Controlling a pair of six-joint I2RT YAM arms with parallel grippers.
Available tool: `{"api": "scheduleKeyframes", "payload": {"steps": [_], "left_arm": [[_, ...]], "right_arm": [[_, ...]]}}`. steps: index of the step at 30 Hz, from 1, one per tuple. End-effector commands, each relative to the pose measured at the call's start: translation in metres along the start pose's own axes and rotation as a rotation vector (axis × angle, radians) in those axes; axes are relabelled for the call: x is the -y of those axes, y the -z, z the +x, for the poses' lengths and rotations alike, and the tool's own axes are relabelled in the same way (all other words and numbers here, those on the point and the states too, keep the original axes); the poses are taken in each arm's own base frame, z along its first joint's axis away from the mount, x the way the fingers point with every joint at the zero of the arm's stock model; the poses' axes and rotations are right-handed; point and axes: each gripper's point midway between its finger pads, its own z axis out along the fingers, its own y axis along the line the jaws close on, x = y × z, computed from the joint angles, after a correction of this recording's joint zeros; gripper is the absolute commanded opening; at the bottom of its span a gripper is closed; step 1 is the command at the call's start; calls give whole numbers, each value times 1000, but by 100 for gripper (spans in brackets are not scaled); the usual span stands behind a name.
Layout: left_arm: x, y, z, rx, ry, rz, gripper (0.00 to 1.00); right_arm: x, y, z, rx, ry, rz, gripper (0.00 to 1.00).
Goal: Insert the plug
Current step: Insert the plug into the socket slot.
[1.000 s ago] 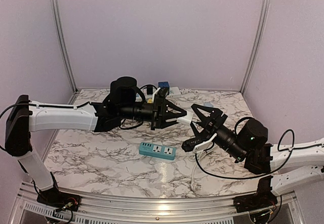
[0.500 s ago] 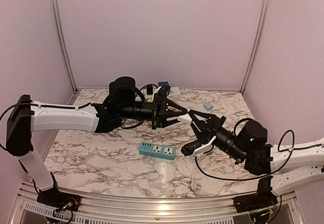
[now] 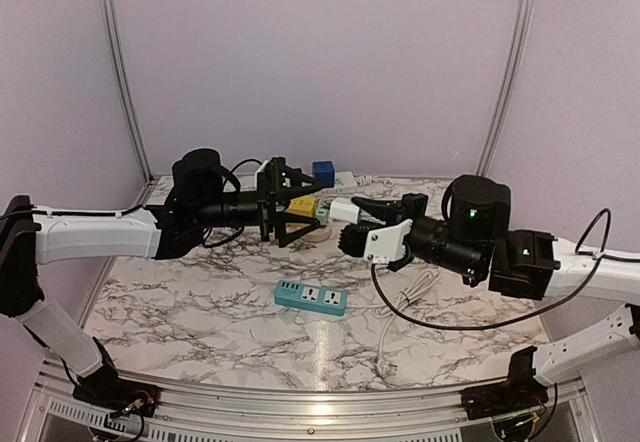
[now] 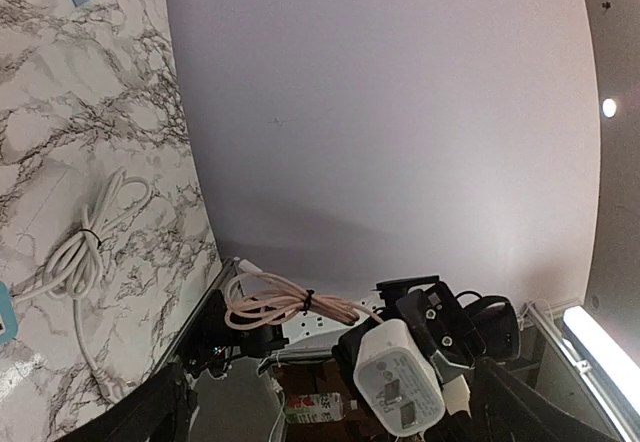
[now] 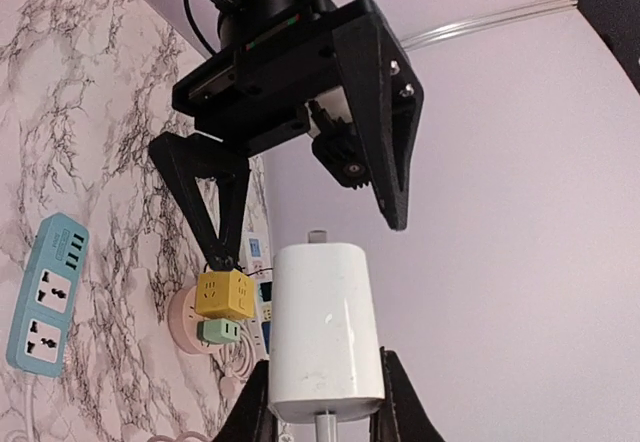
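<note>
The right fingers (image 5: pixel 400 417) are clamping the white plug (image 5: pixel 322 332) by its sides and holding it up in the air. Its far end is pointing straight at the left fingers (image 5: pixel 388 142), which are hanging spread wide and empty just beyond its tip. The blue power strip (image 3: pixel 312 297) is lying on the table (image 3: pixel 180 302), below both sets of fingers. To my eye, the plug needs tipping downwards and squaring over one socket before any pressing.

Blue box (image 3: pixel 322 172) sits at marble table's (image 3: pixel 190 297) rear.
</note>
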Motion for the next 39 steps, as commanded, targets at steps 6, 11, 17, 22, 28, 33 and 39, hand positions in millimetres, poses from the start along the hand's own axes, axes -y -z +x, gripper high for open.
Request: {"api": "scheduleKeyframes", "payload": {"steps": [6, 11, 17, 22, 28, 33, 39], "left_arm": [[-36, 111, -48, 311, -240, -417, 99], [-94, 153, -44, 350, -310, -719, 99], [-156, 184, -34, 375, -293, -892, 99], [-185, 196, -33, 380, -292, -985, 99], [-205, 194, -40, 380, -316, -1036, 99], [-221, 181, -46, 342, -335, -1044, 99], [-234, 157, -44, 277, -361, -1055, 98]], "right_arm": [[-68, -26, 13, -293, -310, -464, 0], [-97, -44, 10, -357, -411, -638, 0], [-132, -48, 16, -442, -498, -839, 0], [-150, -44, 35, -543, -504, -919, 0], [-170, -46, 58, -675, -583, -1002, 0], [-188, -47, 83, -796, -595, -1016, 0], [-193, -46, 96, -853, -609, -1011, 0]]}}
